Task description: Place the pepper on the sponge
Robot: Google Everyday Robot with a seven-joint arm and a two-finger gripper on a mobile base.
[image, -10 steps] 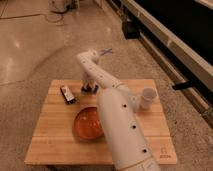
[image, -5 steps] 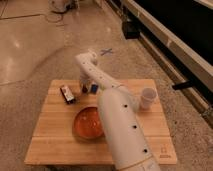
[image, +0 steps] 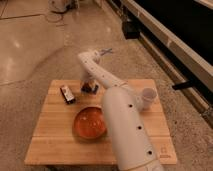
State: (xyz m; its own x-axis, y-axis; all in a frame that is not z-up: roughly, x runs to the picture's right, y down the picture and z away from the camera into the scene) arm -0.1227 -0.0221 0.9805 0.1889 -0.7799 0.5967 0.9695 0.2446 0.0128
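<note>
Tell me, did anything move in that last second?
Yes, the claw opened. The arm's tool stays low at the board's far edge, by the sponge; I see no clear shift or grab. The orange bowl, white cup and boxy item stayed put.

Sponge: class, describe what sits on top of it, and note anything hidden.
The claw is down over the sponge, hiding most of it; only a dark blue edge shows. The pepper cannot be seen, so whether it lies there is unclear.
</note>
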